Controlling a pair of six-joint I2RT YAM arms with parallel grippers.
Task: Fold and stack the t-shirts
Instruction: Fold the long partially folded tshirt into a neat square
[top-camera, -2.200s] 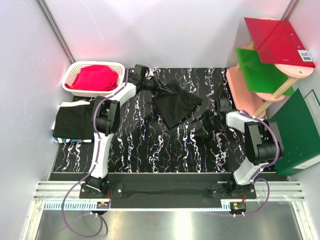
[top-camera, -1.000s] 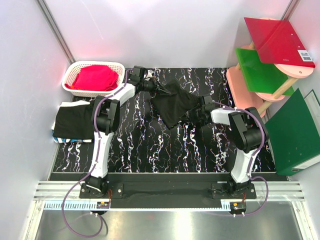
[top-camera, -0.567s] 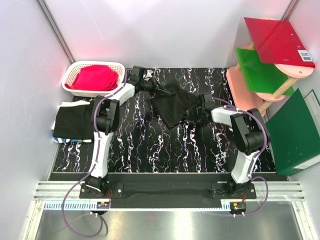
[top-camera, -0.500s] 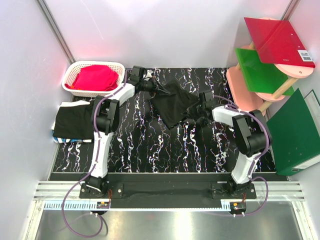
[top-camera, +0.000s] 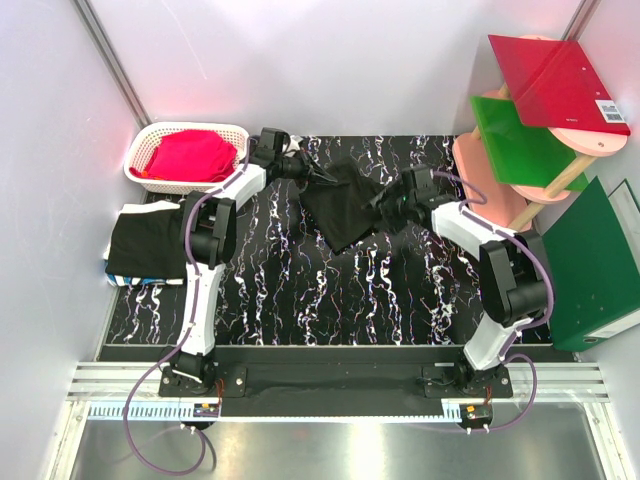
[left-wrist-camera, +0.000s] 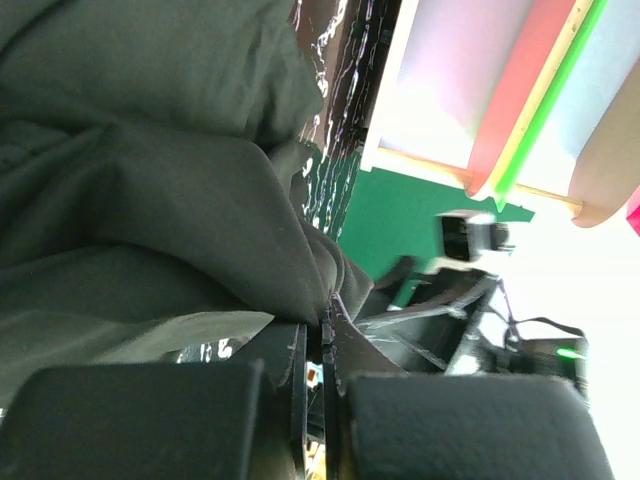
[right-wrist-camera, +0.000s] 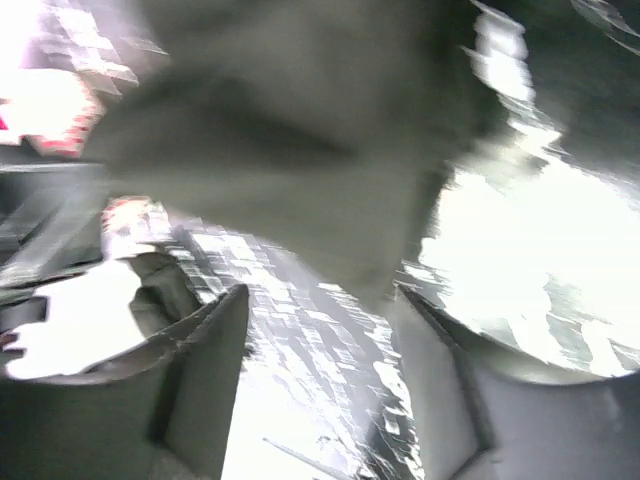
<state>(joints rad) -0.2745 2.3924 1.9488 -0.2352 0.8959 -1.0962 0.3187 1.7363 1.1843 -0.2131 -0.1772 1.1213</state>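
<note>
A crumpled black t-shirt (top-camera: 343, 205) lies on the marbled table, far centre. My left gripper (top-camera: 316, 175) is shut on its far-left corner, and in the left wrist view the jaws (left-wrist-camera: 325, 330) pinch a fold of that t-shirt (left-wrist-camera: 170, 200). My right gripper (top-camera: 380, 204) sits at the shirt's right edge. In the blurred right wrist view its fingers (right-wrist-camera: 210, 370) stand apart with only table between them, the t-shirt (right-wrist-camera: 300, 150) just beyond the tips. A folded black t-shirt (top-camera: 148, 243) lies at the table's left edge.
A white basket (top-camera: 150, 145) holding pink cloth (top-camera: 192, 155) stands at the far left. At the right are a pink shelf stand (top-camera: 490, 185) with red (top-camera: 558, 80) and green (top-camera: 520, 140) folders, and a green binder (top-camera: 590, 265).
My right gripper has swung toward the far side, opened and let go of the shirt's right edge. The shirt has settled into a narrower heap. The left gripper has shifted slightly away, still gripping.
</note>
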